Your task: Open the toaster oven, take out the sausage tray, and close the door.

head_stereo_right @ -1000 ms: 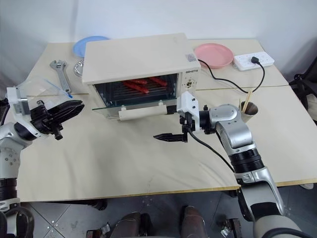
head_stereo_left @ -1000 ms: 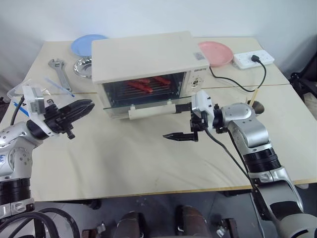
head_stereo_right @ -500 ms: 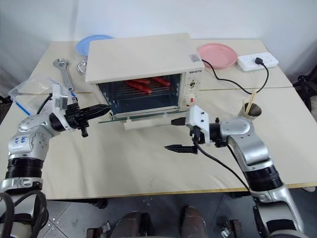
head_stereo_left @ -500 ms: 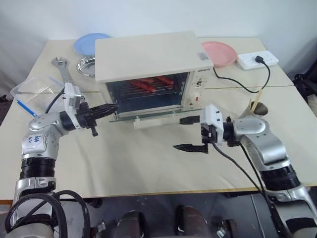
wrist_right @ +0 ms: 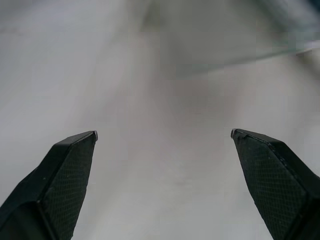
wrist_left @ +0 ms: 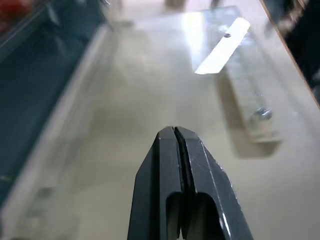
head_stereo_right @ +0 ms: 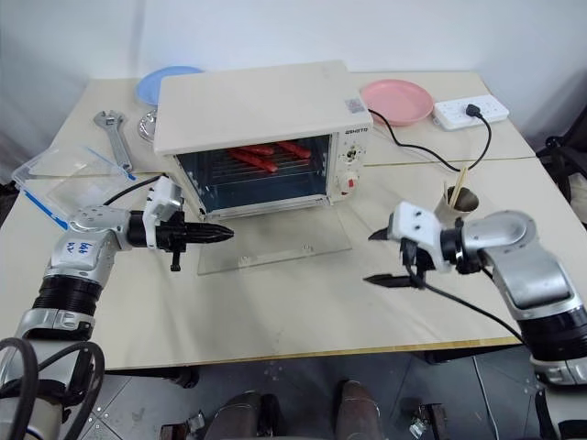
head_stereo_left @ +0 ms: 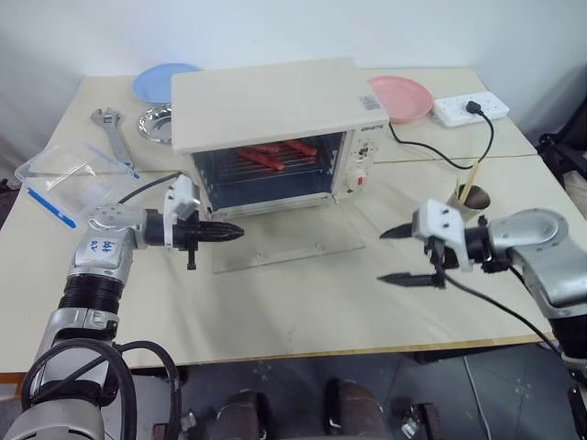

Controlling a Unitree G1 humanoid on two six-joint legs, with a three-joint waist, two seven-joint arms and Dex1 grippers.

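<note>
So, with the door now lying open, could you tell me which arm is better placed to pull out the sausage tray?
Probably the right. The right gripper has its fingers wide open, off the door's right edge. The left gripper is nearer the sausage tray but shut, so it must open first.

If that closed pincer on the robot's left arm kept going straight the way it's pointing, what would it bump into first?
Most likely nothing solid soon. The left gripper points sideways just above the left end of the lowered glass door; it might graze the door, though depth is hard to judge.
</note>
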